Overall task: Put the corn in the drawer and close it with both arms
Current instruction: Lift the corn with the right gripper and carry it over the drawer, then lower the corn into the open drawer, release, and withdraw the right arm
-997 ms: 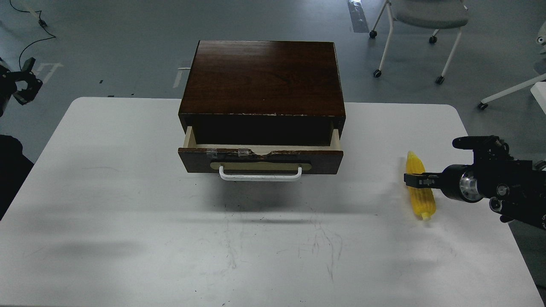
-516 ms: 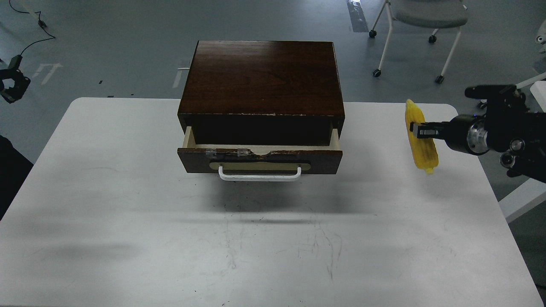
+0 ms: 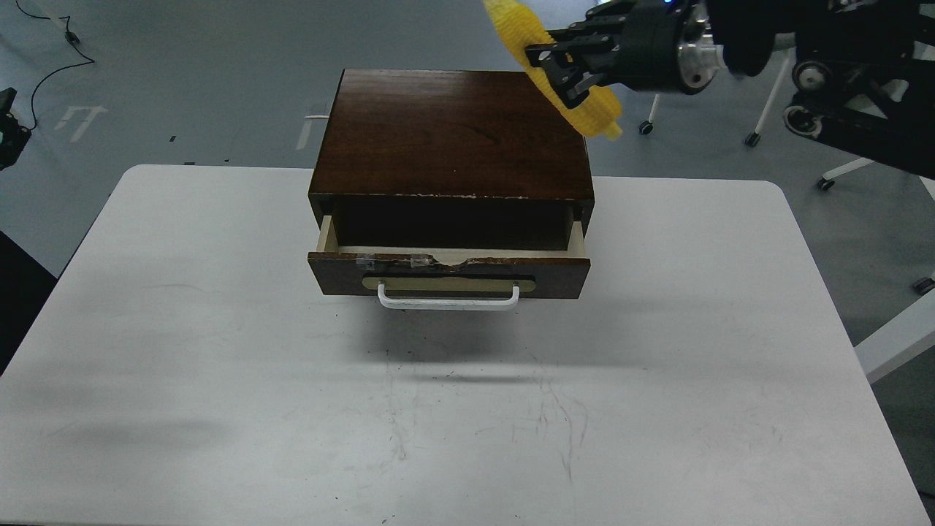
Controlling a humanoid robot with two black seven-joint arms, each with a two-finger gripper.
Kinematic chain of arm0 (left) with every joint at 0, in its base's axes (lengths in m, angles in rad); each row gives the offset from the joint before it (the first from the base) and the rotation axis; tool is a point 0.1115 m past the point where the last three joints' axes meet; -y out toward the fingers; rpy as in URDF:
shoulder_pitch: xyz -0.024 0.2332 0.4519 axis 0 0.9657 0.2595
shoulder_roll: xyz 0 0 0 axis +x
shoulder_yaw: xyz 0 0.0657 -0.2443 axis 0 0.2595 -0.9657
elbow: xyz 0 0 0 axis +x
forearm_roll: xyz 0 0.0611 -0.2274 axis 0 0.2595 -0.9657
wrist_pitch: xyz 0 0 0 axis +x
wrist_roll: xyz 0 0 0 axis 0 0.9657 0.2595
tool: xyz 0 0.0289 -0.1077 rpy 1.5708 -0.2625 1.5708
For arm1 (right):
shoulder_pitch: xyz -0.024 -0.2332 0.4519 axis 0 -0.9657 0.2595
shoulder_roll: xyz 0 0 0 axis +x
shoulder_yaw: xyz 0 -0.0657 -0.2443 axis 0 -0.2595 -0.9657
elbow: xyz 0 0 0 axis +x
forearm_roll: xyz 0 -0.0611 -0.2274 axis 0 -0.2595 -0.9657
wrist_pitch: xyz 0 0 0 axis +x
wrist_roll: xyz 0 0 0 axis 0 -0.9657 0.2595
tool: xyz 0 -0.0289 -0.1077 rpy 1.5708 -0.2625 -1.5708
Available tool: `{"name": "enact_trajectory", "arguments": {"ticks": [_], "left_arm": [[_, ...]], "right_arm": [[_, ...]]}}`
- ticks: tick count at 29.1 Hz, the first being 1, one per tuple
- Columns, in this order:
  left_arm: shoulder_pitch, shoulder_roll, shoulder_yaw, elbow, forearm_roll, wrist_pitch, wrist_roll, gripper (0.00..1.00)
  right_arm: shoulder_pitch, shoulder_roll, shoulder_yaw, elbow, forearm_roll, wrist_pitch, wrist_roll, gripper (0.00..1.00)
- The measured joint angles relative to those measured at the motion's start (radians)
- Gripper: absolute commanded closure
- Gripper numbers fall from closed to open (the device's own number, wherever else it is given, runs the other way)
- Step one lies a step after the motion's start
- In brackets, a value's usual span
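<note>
The yellow corn (image 3: 584, 106) hangs tilted in the air, high over the back right corner of the dark brown wooden box (image 3: 449, 135). My right gripper (image 3: 548, 66) is shut on the corn around its middle, reaching in from the upper right. The drawer (image 3: 447, 274) stands partly pulled out below the box top, with its white bar handle (image 3: 447, 301) facing me and its inside pale. Only a small black part of my left arm (image 3: 9, 131) shows at the far left edge, well off the table, and its fingers cannot be told apart.
The white table (image 3: 219, 365) carries the box at its back middle. A wheeled chair (image 3: 701, 117) stands on the grey floor behind the table at the right, partly behind my right arm. A black cable (image 3: 44, 44) lies on the floor at the back left.
My right gripper has lifted the corn from the table's right side up and to the left, to above the box's back right corner. The left arm has barely moved.
</note>
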Motion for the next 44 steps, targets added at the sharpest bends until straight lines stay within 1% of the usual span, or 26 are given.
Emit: {"name": "enact_trajectory", "arguments": {"ticks": [6,7,9,11,12,14,16,20,25,29,30,31,32,33,34,36,37,38,40,41,42,43,44], "left_arm": [[-0.001,0.0,-0.002,0.0,0.0,0.0,-0.003,0.02],[-0.003,0.0,-0.003,0.0,0.0,0.0,-0.004,0.02],[-0.003,0.0,-0.004,0.0,0.0,0.0,-0.008,0.02],[-0.003,0.0,-0.006,0.0,0.0,0.0,-0.013,0.02],[-0.003,0.0,-0.009,0.0,-0.001,0.0,-0.015,0.02],[-0.003,0.009,-0.013,0.001,-0.003,0.0,-0.016,0.02],[-0.002,0.015,-0.014,0.001,-0.004,0.0,-0.017,0.02],[-0.001,0.017,-0.01,0.0,-0.005,0.0,-0.016,0.02],[-0.001,0.017,-0.007,0.0,-0.003,0.0,-0.015,0.02],[-0.001,0.011,0.0,-0.003,0.004,0.0,0.001,0.04],[-0.003,0.01,0.0,-0.003,0.008,0.0,0.006,0.06],[-0.006,0.01,0.0,-0.003,0.011,0.0,0.009,0.09],[-0.013,0.01,0.0,-0.003,0.013,0.0,0.01,0.15],[-0.025,0.01,0.001,-0.003,0.015,0.0,0.011,0.15],[-0.041,0.01,0.001,-0.004,0.017,0.0,0.011,0.23],[-0.066,0.01,0.001,-0.007,0.019,0.0,0.011,0.3],[-0.074,0.01,0.001,-0.013,0.025,0.0,0.011,0.38],[-0.079,0.012,0.001,-0.02,0.038,0.0,0.01,0.44],[-0.096,0.021,0.002,-0.039,0.091,0.0,0.007,0.52],[-0.113,0.028,0.002,-0.049,0.133,0.0,0.004,0.59],[-0.137,0.041,0.002,-0.061,0.188,0.0,0.0,0.61],[-0.155,0.048,0.002,-0.069,0.23,0.0,-0.004,0.67],[-0.176,0.052,0.002,-0.082,0.279,0.0,-0.01,0.7]], "right_arm": [[-0.029,0.103,-0.026,0.0,-0.188,-0.002,0.017,0.93],[-0.032,0.117,-0.032,0.0,-0.206,-0.003,0.018,0.89],[-0.039,0.132,-0.043,0.0,-0.222,-0.004,0.018,0.87],[-0.053,0.142,-0.051,0.0,-0.227,-0.006,0.018,0.82],[-0.067,0.145,-0.053,0.0,-0.228,-0.007,0.018,0.77],[-0.095,0.149,-0.056,0.0,-0.231,-0.009,0.019,0.58],[-0.113,0.15,-0.056,0.0,-0.233,-0.011,0.019,0.46],[-0.117,0.15,-0.055,0.0,-0.232,-0.016,0.019,0.42],[-0.11,0.151,-0.053,0.0,-0.23,-0.016,0.019,0.39],[-0.113,0.15,-0.052,-0.003,-0.227,-0.016,0.019,0.36],[-0.113,0.149,-0.049,-0.005,-0.224,-0.017,0.019,0.34],[-0.113,0.147,-0.046,-0.008,-0.22,-0.017,0.019,0.34],[-0.113,0.144,-0.038,-0.01,-0.212,-0.017,0.019,0.3],[-0.113,0.142,-0.025,-0.013,-0.201,-0.017,0.019,0.3],[-0.113,0.136,0.0,-0.021,-0.178,-0.018,0.019,0.25],[-0.115,0.119,0.049,-0.043,-0.127,-0.019,0.019,0.17],[-0.12,0.105,0.076,-0.056,-0.088,-0.019,0.019,0.11],[-0.124,0.088,0.104,-0.072,-0.045,-0.019,0.018,0.05],[-0.136,0.043,0.158,-0.102,0.061,-0.018,0.016,0.05],[-0.143,0.016,0.181,-0.113,0.124,-0.017,0.016,0.04],[-0.152,-0.023,0.207,-0.125,0.203,-0.016,0.014,0.04],[-0.157,-0.052,0.219,-0.13,0.261,-0.015,0.013,0.04],[-0.164,-0.085,0.229,-0.132,0.332,-0.014,0.013,0.04]]}}
